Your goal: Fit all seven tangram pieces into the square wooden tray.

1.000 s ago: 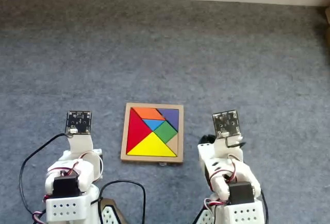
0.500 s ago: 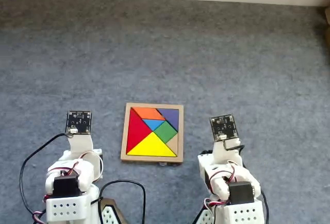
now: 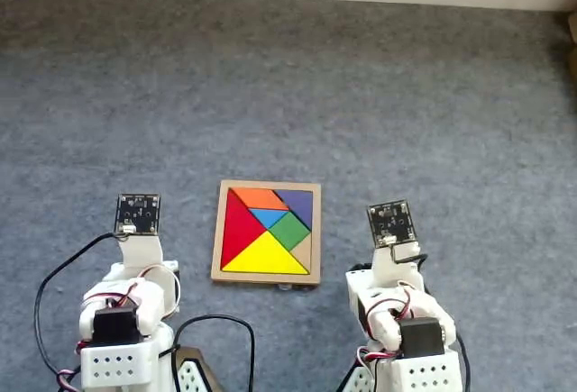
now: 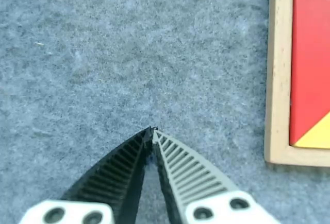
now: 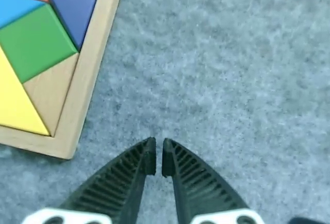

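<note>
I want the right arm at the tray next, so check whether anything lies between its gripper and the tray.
Nothing visible does. In the right wrist view, bare grey carpet is all that lies between the right gripper and the tray, whose wooden rim faces it.

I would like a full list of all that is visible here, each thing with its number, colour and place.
square wooden tray: one, light wood, between the arms.
large red triangle: one, tray's left side.
large yellow triangle: one, tray's near edge.
orange piece: one, far left corner.
dark blue piece: one, far right corner.
small light blue triangle: one, middle.
green square: one, right of middle.
tan triangular patch: one, near right corner; piece or bare tray floor, cannot tell.
grey carpet: one, under everything.
black cables: several, beside both arms.
left gripper: one, black, shut, over carpet left of the tray.
right gripper: one, black, shut, over carpet right of the tray.
</note>
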